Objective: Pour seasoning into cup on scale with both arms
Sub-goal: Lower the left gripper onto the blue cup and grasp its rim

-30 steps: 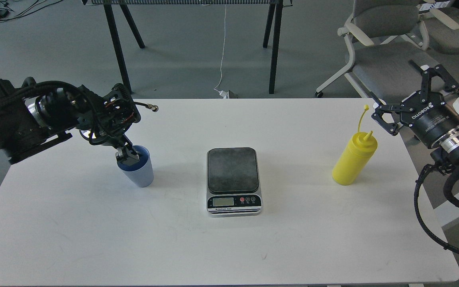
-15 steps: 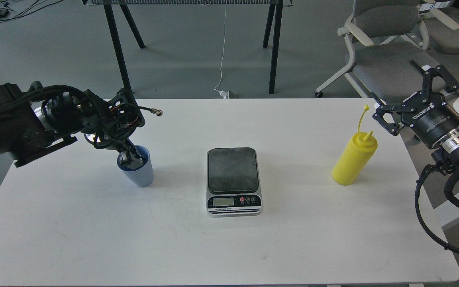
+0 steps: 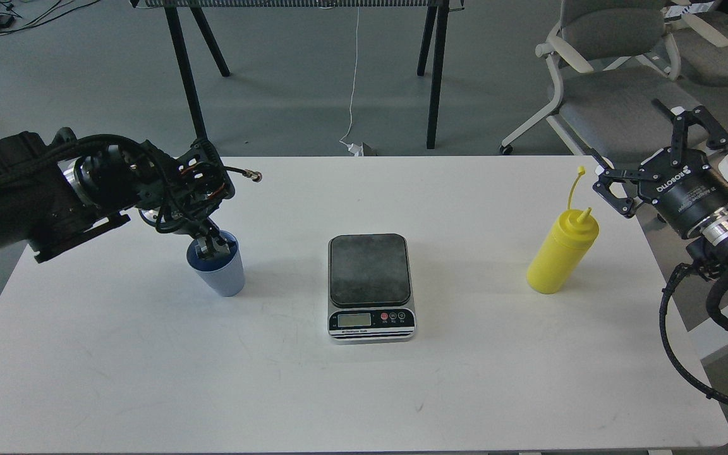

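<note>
The left gripper [image 3: 210,246], the black cabled end of the left arm, points down into the mouth of the small pale blue-grey ribbed cup [image 3: 217,272], with its fingertips inside the blue interior by the rim; the fingers are dark and bunched, so I cannot tell whether they are apart or pressed on the cup wall. The cup stands upright on the white table [image 3: 149,354], left of the scale and apart from it. The flat silver kitchen scale with a dark grey platform [image 3: 371,287] sits near the table's middle, its LCD display and 3 round buttons on the front strip facing the camera, and nothing rests on its platform. To the right, the yellow plastic squeeze bottle of seasoning [image 3: 561,253] stands on the table, leaning slightly, with its pointed nozzle up and its thin tethered cap sticking up to the left. The right gripper [image 3: 667,148], a black open-frame unit marked ROBOTIQ, hangs just right of the bottle, not touching it, with its 2 fingers spread wide apart and holding nothing. Behind the table stand grey office chairs [image 3: 617,82] and black table legs [image 3: 184,76].
</note>
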